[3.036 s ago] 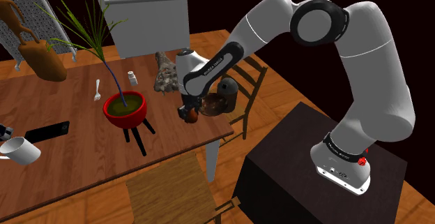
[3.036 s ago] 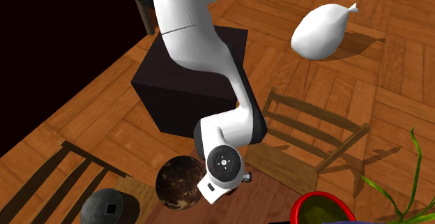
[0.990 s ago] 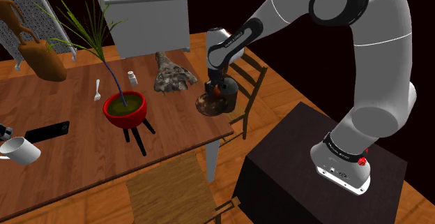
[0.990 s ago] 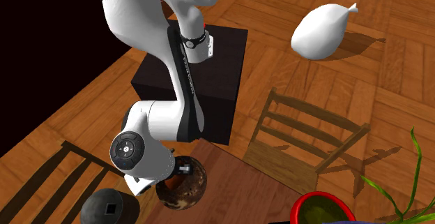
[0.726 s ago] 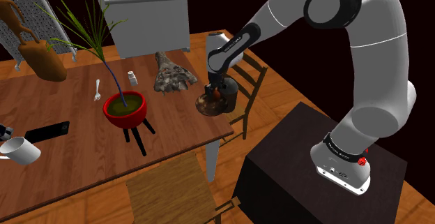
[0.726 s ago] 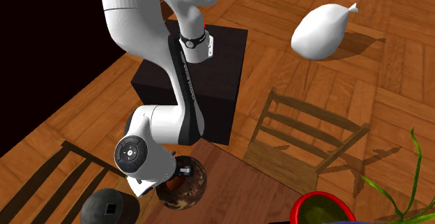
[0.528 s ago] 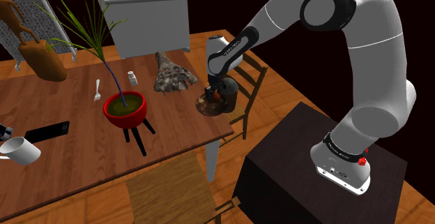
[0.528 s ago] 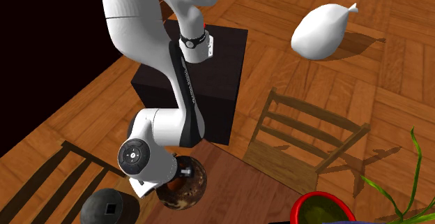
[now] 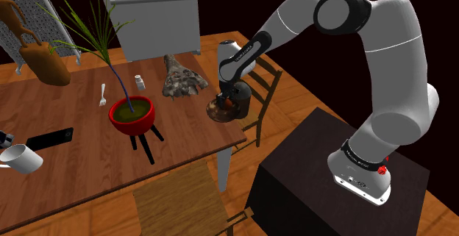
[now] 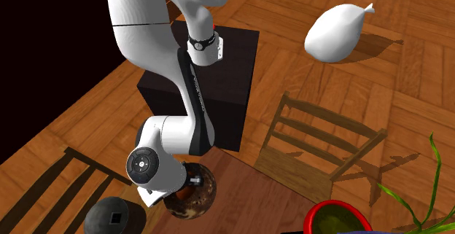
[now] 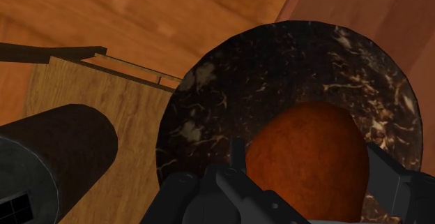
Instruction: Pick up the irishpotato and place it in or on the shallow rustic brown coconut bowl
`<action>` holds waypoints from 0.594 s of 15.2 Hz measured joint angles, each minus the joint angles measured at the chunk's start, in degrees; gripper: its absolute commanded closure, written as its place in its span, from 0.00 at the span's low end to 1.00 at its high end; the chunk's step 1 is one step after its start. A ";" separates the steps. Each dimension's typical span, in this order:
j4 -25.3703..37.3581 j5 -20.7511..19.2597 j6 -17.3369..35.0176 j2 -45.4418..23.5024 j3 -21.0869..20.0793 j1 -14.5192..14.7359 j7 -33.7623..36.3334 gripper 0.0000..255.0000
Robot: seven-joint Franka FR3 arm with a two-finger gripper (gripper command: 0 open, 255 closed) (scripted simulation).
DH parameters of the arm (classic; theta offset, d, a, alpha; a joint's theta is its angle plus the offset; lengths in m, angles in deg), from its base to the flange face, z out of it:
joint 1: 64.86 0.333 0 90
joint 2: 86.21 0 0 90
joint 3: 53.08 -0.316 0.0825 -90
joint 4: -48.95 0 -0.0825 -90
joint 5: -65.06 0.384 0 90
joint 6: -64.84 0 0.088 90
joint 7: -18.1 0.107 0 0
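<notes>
Your gripper (image 11: pixel 307 161) has its fingers (image 11: pixel 238 153) part-spread, pressed against both sides of the irishpotato (image 11: pixel 307 135). The potato sits low inside the coconut bowl (image 11: pixel 230 97), near the table (image 9: pixel 88 161) corner. It looks near-round, so you can't tell its long axis or heading.

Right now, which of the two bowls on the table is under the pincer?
The dark brown speckled bowl at the corner of the table, with the orange-brown potato inside its rim. The red bowl stands apart on black legs and holds a plant.
</notes>
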 measured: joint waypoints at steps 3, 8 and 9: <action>0.01 0.00 0.00 -0.01 0.00 0.00 0.00 0.00; 0.01 0.12 -0.71 0.69 -0.11 -0.12 -0.07 0.00; -0.26 0.33 -1.79 2.05 -0.30 -0.43 -0.28 0.00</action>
